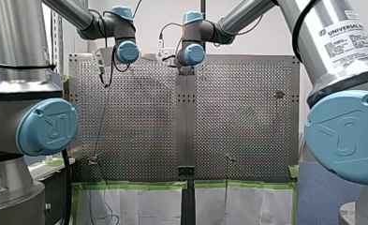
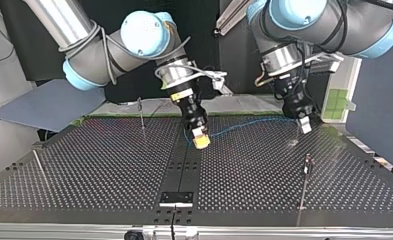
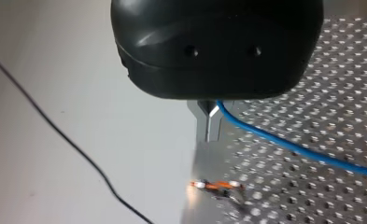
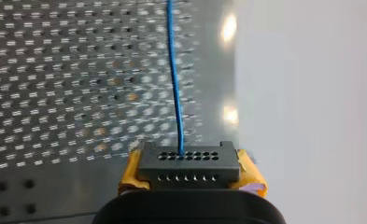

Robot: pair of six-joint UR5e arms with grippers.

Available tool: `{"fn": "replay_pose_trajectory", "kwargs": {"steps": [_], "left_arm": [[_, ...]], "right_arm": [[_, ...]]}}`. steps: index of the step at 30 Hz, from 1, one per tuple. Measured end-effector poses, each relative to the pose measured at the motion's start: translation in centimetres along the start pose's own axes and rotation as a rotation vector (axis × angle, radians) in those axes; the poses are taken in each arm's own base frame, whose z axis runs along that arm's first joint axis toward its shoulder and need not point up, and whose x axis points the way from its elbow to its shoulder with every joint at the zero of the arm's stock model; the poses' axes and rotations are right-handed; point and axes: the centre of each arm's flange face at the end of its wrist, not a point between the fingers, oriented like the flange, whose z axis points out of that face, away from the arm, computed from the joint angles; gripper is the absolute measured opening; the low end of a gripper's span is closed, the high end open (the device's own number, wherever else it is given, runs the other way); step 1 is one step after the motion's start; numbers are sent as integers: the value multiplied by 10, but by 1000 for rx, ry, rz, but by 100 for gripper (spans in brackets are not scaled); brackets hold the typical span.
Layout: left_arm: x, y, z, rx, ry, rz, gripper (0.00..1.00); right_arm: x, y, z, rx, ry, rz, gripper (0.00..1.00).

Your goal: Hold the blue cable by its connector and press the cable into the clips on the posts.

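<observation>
1. Far-left post [image 2: 141, 113], near the bench's far edge in the top view: no cable on it.
2. My right gripper [image 2: 200, 137]: yellow pads clamped on the connector [image 4: 189, 163] (anchors the end, I'd say).
3. Blue cable [image 2: 249, 121] runs along that far edge, clear of both posts.
4. My left gripper [image 2: 304, 124]: metal fingers pinched on the cable, probably to guide it.
5. Right-edge post [image 2: 306, 170]: bare, likely target.

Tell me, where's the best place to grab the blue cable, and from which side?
Grab its black connector, not the thin, floppy blue cable. The connector is a stiff block with flat sides, so pinch those two sides, coming from the back end, opposite where the cable leaves. My right gripper holds it just so, between its yellow pads.
</observation>
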Motion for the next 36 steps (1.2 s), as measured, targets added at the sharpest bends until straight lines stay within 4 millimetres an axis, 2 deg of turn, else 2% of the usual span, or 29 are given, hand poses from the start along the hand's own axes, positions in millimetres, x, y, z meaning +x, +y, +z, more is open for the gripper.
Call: {"fn": "replay_pose_trajectory", "kwargs": {"steps": [8,16,26,31,36], "left_arm": [[9,14,14,-4,57,41,0],[6,28,34,-7,89,63,0],[-9,40,77,-9,117,92,0],[-10,48,99,-12,139,106,0],[0,56,115,0,164,116,0]], "right_arm": [[24,-2,18,-1,58,4,0],[23,-16,38,13,81,10,0],[24,-43,47,38,101,20,0],[26,-44,48,32,104,22,0],[22,-35,49,15,78,19,0]]}}
